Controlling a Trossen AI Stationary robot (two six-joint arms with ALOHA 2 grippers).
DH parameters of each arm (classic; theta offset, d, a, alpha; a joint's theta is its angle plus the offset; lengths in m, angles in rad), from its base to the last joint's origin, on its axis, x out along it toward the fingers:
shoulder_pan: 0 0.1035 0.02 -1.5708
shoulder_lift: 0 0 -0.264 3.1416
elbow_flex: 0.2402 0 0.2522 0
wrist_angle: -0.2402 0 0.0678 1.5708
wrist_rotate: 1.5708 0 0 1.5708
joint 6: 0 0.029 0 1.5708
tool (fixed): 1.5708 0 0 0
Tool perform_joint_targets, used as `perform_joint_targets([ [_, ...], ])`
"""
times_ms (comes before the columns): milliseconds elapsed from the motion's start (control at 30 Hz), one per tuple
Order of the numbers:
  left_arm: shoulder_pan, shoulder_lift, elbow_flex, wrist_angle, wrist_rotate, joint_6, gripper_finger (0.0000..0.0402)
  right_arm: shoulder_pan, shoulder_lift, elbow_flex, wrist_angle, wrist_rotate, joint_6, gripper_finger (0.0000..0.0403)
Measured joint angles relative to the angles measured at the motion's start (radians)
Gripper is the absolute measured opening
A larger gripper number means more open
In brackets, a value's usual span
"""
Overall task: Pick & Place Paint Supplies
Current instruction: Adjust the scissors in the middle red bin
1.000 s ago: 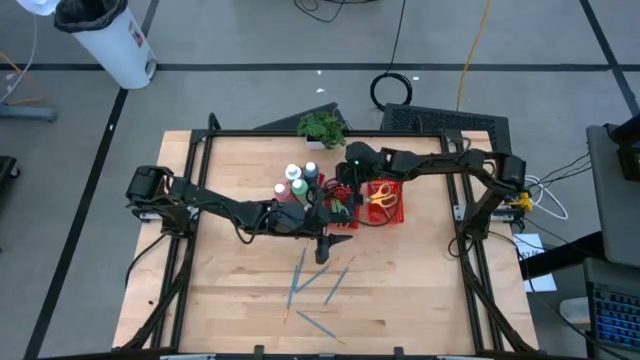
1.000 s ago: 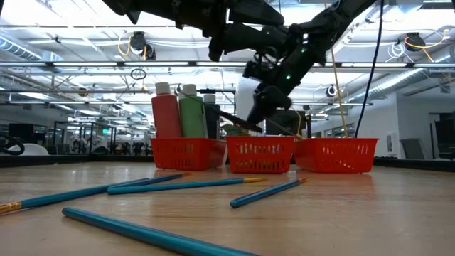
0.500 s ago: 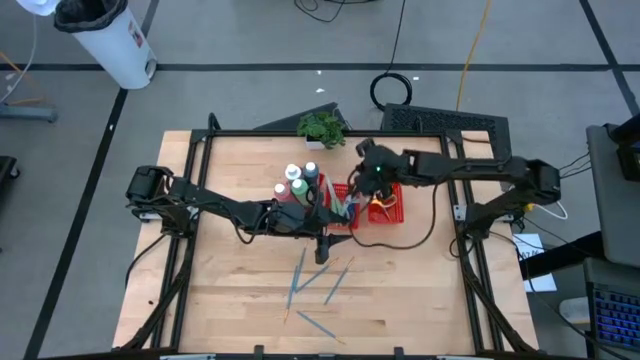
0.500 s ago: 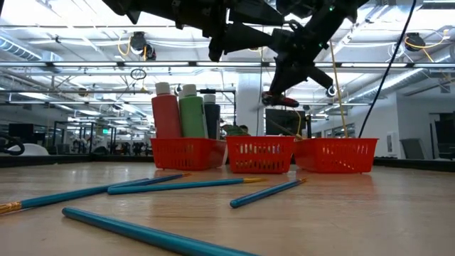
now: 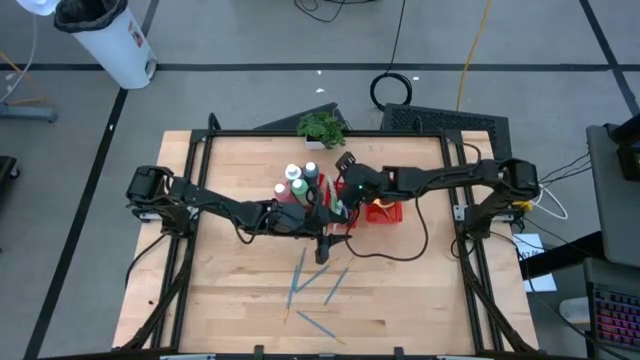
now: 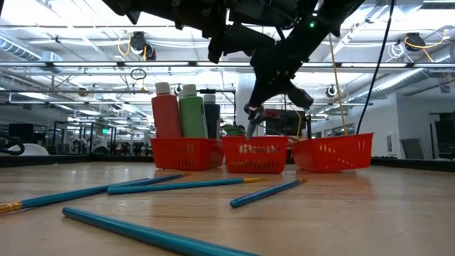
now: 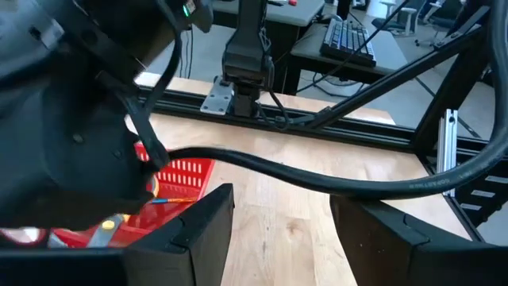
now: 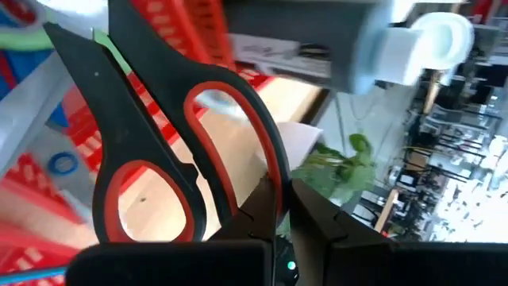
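Red mesh tray [image 5: 385, 212] sits just right of the worktop's [image 5: 230, 290] centre in the high view, paint bottles [image 5: 297, 182] at its 9 o'clock, and loose brushes [image 5: 300, 280] scattered toward 6 o'clock. The right hand [image 5: 345, 190] now hangs over the tray's middle part; half a second ago it was farther toward 1 o'clock, so it has swung back inward. The left hand [image 5: 322, 250] waits just beside the tray, toward the brushes, unmoved. In the low view the right hand [image 6: 254, 112] reaches down to just above the middle basket; the tray [image 6: 330, 153] now looks tilted, its right end lifted, whereas it sat level a moment ago, which suggests the arm or its load is nudging it. The bottles [image 6: 179, 110] stand upright in the left compartment and the brushes [image 6: 178, 186] lie flat in front. The left wrist view shows that hand's fingers [image 7: 198, 234] standing moderately apart with nothing between them, bare worktop ahead and the tray [image 7: 186, 171] at 8 o'clock. The right wrist view shows its fingers [image 8: 266, 210] pinched narrow on the red-handled scissors [image 8: 171, 139], gripping one handle loop, with red mesh [image 8: 32, 199] close behind. My reading: the scissors are at the drop point, and release is the step in hand, though the tray's shifting is a risk.
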Motion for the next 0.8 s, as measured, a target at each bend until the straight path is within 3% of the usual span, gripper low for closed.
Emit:
perform_joint_targets([
  [500,0.0,0.0,0.0,-0.006,0.0,0.008,0.0218,-0.062,-0.031,0.0,0.082,-0.002,0.03,0.0006],
  [800,0.0,0.0,0.0,-0.007,0.0,0.021,0.0218,-0.106,-0.005,-0.002,0.08,-0.109,0.045,0.0006],
])
